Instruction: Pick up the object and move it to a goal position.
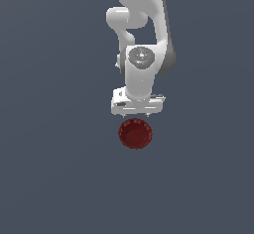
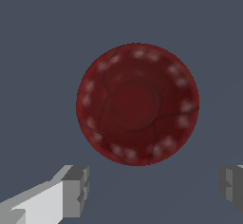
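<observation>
The object is a dark red, glossy round bowl (image 1: 135,133) with a finely ribbed rim, lying on the flat grey surface. In the exterior view it sits just below the white hand of my arm. My gripper (image 1: 136,113) hangs above it, its fingers mostly hidden behind the hand. In the wrist view the bowl (image 2: 137,104) fills the middle, seen from straight above. My gripper (image 2: 154,190) is open and empty: one fingertip (image 2: 76,191) and the other at the frame's edge stand far apart, beside the bowl and not around it.
The grey surface (image 1: 54,168) spreads flat on every side with nothing else on it in view. The white arm (image 1: 141,39) rises above the bowl in the exterior view.
</observation>
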Tool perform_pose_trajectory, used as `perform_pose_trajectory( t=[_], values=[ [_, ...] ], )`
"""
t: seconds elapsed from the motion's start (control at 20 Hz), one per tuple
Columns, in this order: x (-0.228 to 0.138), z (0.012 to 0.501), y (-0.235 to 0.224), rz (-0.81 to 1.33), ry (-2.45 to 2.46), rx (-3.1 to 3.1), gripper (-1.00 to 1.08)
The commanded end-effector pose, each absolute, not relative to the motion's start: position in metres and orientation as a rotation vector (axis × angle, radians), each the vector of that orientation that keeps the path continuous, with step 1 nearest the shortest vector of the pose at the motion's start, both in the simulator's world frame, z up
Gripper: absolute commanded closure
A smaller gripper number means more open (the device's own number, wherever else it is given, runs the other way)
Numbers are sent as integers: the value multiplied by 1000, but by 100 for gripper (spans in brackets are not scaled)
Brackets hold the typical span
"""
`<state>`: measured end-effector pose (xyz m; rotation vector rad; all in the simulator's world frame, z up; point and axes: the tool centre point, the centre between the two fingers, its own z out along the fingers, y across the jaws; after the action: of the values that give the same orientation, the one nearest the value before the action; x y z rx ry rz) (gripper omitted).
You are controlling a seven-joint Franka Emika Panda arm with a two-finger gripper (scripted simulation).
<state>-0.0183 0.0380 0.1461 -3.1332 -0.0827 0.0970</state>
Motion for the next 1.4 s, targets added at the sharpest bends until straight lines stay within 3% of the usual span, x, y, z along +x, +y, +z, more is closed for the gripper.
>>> perform_pose_trajectory(
  t=[0.0, 0.7, 1.35],
  values=[
    [-18, 146, 38, 97, -83, -3133, -20],
    [-17, 144, 38, 129, -92, -3127, -20],
    [8, 133, 44, 191, -363, -3056, -20]
  ],
)
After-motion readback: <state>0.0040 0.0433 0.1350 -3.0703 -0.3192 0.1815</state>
